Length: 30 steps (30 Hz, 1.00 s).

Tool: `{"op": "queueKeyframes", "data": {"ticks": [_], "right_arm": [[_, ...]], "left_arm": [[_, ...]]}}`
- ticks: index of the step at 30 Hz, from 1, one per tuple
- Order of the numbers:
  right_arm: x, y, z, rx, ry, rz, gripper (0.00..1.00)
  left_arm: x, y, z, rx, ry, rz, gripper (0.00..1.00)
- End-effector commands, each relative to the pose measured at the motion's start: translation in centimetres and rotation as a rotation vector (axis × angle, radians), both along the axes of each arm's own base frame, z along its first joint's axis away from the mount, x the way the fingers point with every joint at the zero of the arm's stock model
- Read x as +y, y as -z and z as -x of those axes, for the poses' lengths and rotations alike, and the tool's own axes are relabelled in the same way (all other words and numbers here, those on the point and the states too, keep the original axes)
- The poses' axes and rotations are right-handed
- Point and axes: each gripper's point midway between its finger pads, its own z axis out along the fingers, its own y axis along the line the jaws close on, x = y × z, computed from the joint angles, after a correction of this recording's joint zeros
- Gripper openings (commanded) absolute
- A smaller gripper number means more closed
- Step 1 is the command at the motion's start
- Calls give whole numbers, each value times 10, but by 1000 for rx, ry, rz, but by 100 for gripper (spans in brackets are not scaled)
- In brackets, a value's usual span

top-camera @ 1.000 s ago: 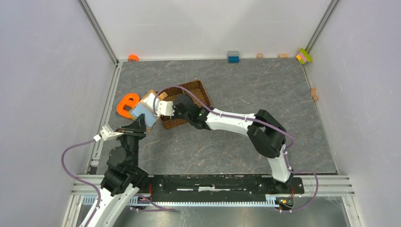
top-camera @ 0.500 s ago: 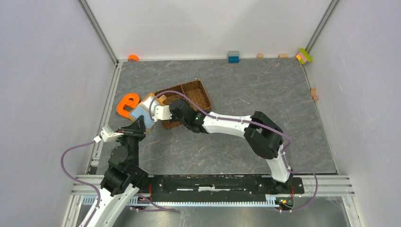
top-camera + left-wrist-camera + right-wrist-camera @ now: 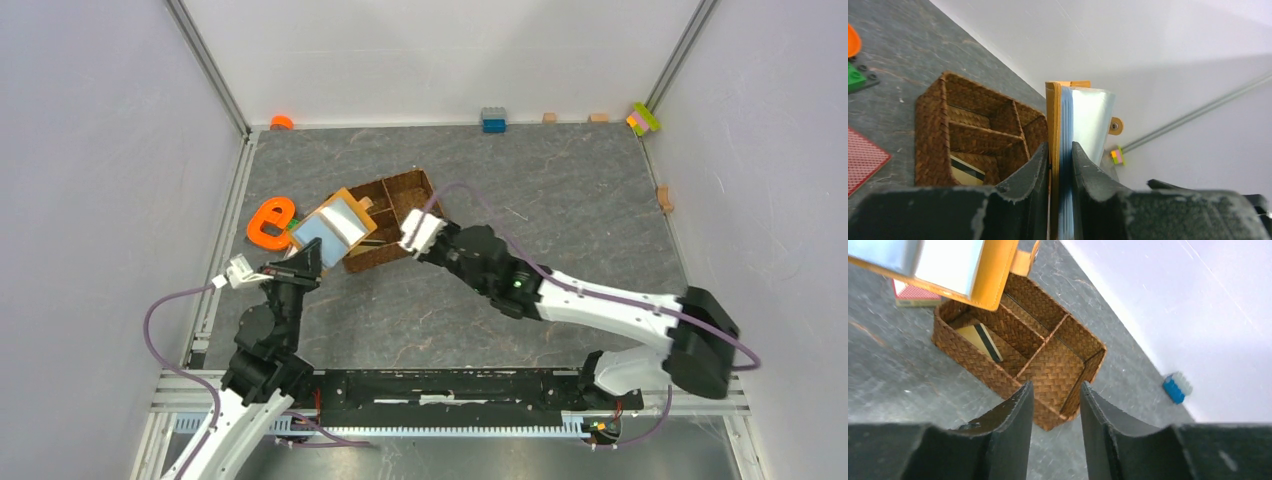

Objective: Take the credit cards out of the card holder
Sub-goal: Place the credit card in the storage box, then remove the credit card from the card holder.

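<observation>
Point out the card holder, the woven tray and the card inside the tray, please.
card holder (image 3: pixel 335 225), top view, on its pale open lining.
woven tray (image 3: pixel 990 374), right wrist view, on its near outer wall.
card (image 3: pixel 973 337), right wrist view, on its beige face.

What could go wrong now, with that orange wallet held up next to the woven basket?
The left gripper pinches the card holder by one edge only, so it might twist or slip loose. The right gripper hangs open and empty over the woven tray. If it reaches for the holder, it could knock the tray's wall and shift the card lying in one compartment.
</observation>
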Motion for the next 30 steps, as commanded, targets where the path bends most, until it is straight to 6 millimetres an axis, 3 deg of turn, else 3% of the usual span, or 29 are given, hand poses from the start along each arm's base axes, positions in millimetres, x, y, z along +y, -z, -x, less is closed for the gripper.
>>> {"op": "queueKeyframes", "data": {"ticks": [1,4,9,14,21,25,30], "right_arm": [[-39,2,22,168,115,-250,51],[-64,11,39,255,152,-319,53],[-100,25,51,256,198,-461,59],[-116,35,53,211,217,-508,67],[-96,44,63,243,107,-500,77],[-91,50,68,247,61,-508,77],[-71,52,86,244,-104,-488,76]], "left_arm": [[-35,-25,-4,-104,158,-92,2],[-59,-20,-9,-99,256,-163,2],[-100,-8,-20,-80,429,-198,7],[-155,2,-26,0,688,-247,10],[-196,28,-28,105,907,-287,5],[-204,46,-31,197,951,-326,6],[-213,41,-22,172,1005,-327,10]]}}
